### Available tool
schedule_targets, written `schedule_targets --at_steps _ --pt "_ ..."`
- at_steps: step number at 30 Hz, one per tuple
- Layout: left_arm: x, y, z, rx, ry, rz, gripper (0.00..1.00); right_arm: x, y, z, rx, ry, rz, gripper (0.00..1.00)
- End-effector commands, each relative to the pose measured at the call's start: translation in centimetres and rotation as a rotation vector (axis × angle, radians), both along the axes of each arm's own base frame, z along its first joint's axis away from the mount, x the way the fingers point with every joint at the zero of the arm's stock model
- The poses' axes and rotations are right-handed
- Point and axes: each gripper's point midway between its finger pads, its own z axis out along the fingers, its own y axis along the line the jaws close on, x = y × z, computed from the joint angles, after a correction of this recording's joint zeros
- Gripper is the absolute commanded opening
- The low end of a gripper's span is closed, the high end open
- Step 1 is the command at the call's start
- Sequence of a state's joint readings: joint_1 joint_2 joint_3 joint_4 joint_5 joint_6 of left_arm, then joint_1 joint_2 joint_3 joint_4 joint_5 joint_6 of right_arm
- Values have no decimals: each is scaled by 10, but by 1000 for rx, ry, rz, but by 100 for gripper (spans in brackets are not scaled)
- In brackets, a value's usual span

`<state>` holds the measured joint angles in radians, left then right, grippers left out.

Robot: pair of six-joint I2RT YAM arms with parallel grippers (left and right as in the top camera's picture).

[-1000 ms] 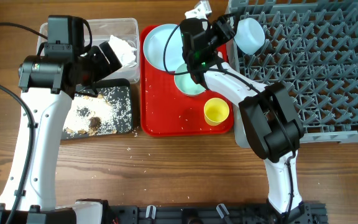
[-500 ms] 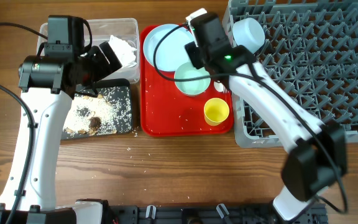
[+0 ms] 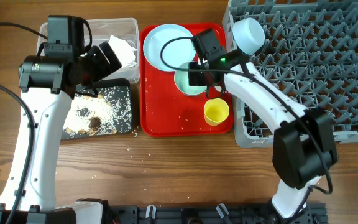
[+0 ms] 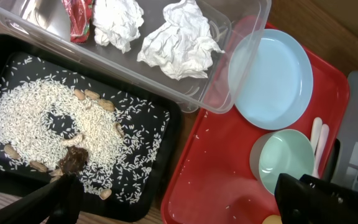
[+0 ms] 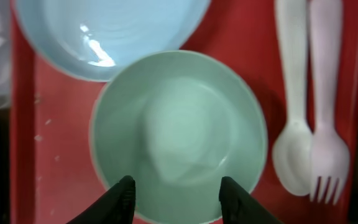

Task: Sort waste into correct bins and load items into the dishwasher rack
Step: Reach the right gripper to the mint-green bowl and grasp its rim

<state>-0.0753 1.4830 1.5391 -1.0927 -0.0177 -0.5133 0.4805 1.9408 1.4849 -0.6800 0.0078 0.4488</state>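
Note:
My right gripper is open, its fingers straddling a pale green-blue bowl on the red tray; overhead it covers part of that bowl. A white spoon and fork lie right of the bowl. The pale blue plate is behind it and the yellow cup in front. A second bowl lies in the grey rack. My left gripper is open and empty above the black tray of rice scraps.
The clear tub holds crumpled napkins and a red wrapper. The red serving tray lies between the bins and the rack. A few grains are scattered on the wood in front of the black tray.
My right gripper has swung from the rack's far corner forward over the red tray and now sits open over the bowl there. The left arm has not moved.

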Motion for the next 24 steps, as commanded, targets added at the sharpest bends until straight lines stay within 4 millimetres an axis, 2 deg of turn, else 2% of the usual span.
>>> schedule_targets --at_steps 1,4,7,12,15,17,20,23,24 --pt "1 3 0 14 -2 -2 100 6 -26 -26 -78 31 -130 42" --pt "1 3 0 14 -2 -1 100 7 -34 -36 -129 36 -147 42" --pt "1 3 0 14 -2 -2 100 7 -34 -41 -133 44 -146 40" --pt "1 3 0 14 -2 -2 100 3 -35 -60 -152 85 -141 26" --pt "1 3 0 14 -2 -2 100 3 -35 -64 -154 92 -139 9" --pt "1 3 0 14 -2 -2 100 9 -32 -54 -141 67 -138 5" --pt "1 3 0 14 -2 -2 100 19 -28 -23 -113 3 -134 4" --pt "1 3 0 14 -2 -2 100 28 -35 36 -100 -118 -151 4" --pt "1 3 0 14 -2 -2 100 28 -45 67 -115 -179 -180 4"
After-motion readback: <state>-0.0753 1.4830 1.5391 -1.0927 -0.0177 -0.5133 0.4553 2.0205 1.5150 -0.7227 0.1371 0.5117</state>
